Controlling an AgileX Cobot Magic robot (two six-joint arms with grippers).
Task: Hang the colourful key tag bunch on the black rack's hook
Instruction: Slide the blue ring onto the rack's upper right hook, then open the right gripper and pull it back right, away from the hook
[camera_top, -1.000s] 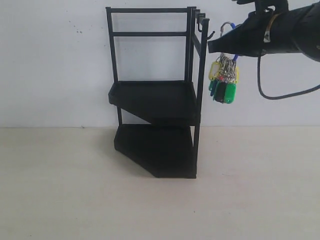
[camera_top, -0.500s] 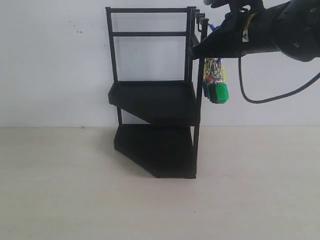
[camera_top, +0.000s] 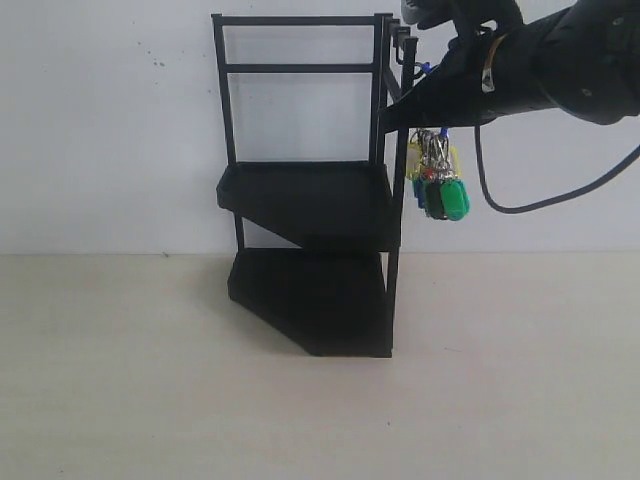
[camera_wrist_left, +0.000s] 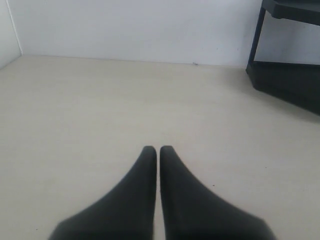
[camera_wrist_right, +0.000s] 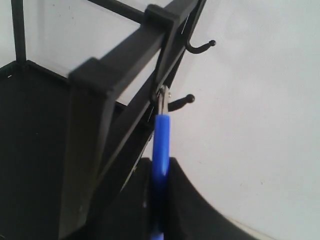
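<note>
The black rack (camera_top: 310, 190) stands against the white wall, its hooks (camera_top: 404, 45) at the top right post. My right gripper (camera_top: 395, 108) is shut on the blue loop (camera_wrist_right: 161, 142) of the colourful key tag bunch (camera_top: 437, 180), which dangles below it beside the post. In the right wrist view the loop's silver ring sits right at the rack's rail, next to the nearer hook (camera_wrist_right: 181, 102); a second hook (camera_wrist_right: 200, 46) lies beyond. Whether the loop is over a hook, I cannot tell. My left gripper (camera_wrist_left: 158, 150) is shut and empty, low over the table.
The rack's lower tray (camera_wrist_left: 285, 80) shows at the edge of the left wrist view. A black cable (camera_top: 540, 195) loops under the right arm. A beige tabletop (camera_top: 150, 380) spreads in front of the rack.
My right gripper has carried the key tags leftward from beside the rack up against the top right post by the hooks. Over the last half second the bunch swung slightly.
</note>
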